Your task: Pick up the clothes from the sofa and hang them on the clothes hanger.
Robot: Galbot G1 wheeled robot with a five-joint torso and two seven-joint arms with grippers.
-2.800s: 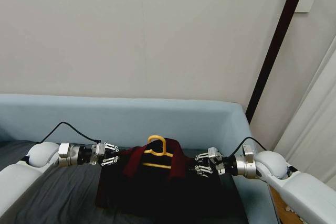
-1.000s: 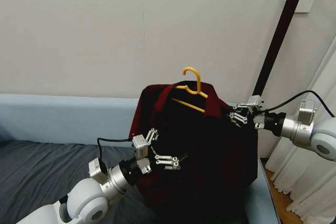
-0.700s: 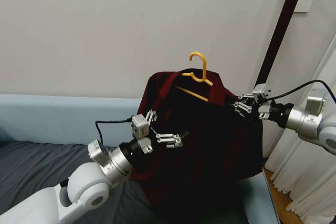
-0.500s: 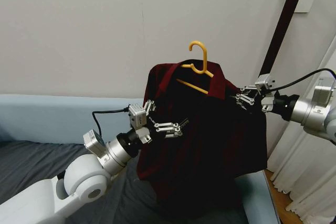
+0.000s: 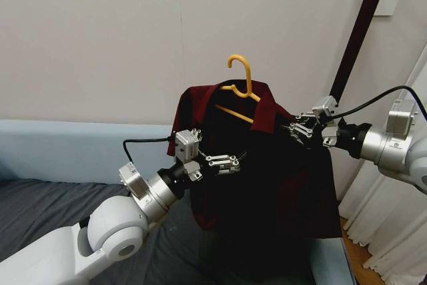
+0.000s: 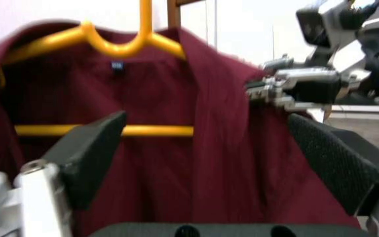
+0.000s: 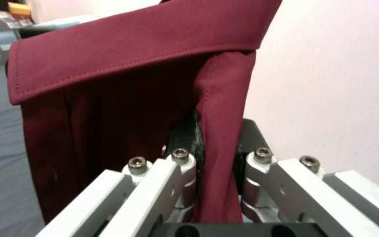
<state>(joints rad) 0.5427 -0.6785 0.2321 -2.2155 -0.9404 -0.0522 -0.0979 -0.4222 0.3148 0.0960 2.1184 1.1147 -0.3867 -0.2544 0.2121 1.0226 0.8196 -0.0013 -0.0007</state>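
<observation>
**Pale wall behind, a soft shirt up in the air**

Behind our arms the pale wall (image 5: 100, 45) is plain, and the blue sofa (image 5: 67, 145) is lying low below. We are holding the dark red shirt (image 5: 267, 158) up in front of the wall, above the sofa. We cannot tell whether its lower hem is touching the seat. The shirt is hanging on the yellow hanger (image 5: 239, 88), whose hook is pointing up and is free. The dark post (image 5: 353, 38) is standing to the right, apart from the hook.

Our right gripper (image 5: 300, 129) is pinching the shirt at the shoulder on our right side. In the right wrist view a fold of cloth is sitting tight between the pads. Our left gripper (image 5: 223, 161) is hovering just in front of the shirt's chest with its fingers spread wide, gripping nothing.

We are judging the shirt as light, soft and limp. It is drooping below the shoulders and will probably swing with any move. The cloth may slide off the smooth hanger if only one side is pulled. The best hold, we think, is at a shoulder, where the stiff hanger is supporting the cloth, or on the hanger's bar itself, leaving the hook free.
</observation>
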